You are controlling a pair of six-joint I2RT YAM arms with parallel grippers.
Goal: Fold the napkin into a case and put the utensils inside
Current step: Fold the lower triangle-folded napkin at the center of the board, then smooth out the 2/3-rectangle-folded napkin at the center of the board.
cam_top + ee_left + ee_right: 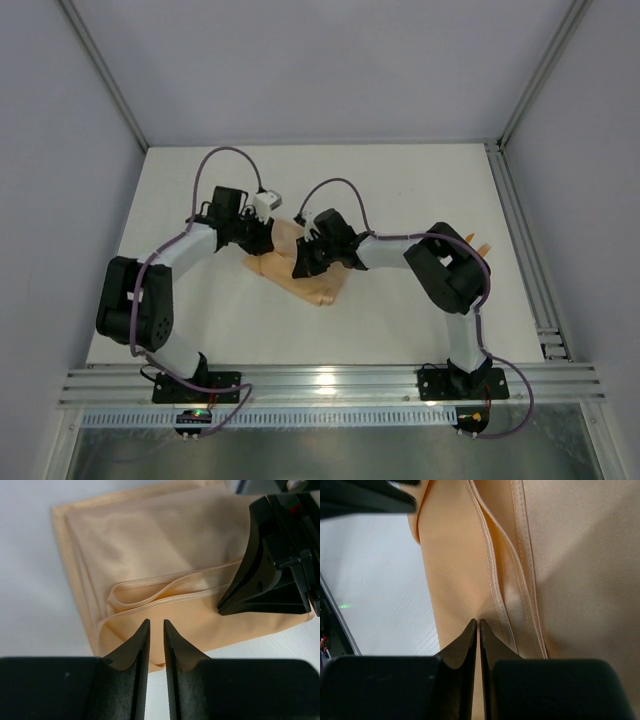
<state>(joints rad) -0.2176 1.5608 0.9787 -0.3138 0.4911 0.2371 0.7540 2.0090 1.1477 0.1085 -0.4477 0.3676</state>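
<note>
The peach-orange napkin (318,283) lies folded in layers on the white table, between the two arms. In the left wrist view the napkin (150,545) shows a hemmed fold across its middle. My left gripper (262,236) hovers at the napkin's edge; its jaws (156,622) stand a narrow gap apart with nothing between them. My right gripper (303,256) rests on the cloth. Its fingers (478,621) are pressed together on a flat layer of the napkin (455,570), beside the hems. A bit of the orange utensils (484,246) shows behind the right arm's elbow.
The right gripper's black finger (265,580) sits on the cloth close to the left gripper. Metal frame rails (520,240) run along the table's right side and its near edge (330,385). Grey walls close in the back and sides.
</note>
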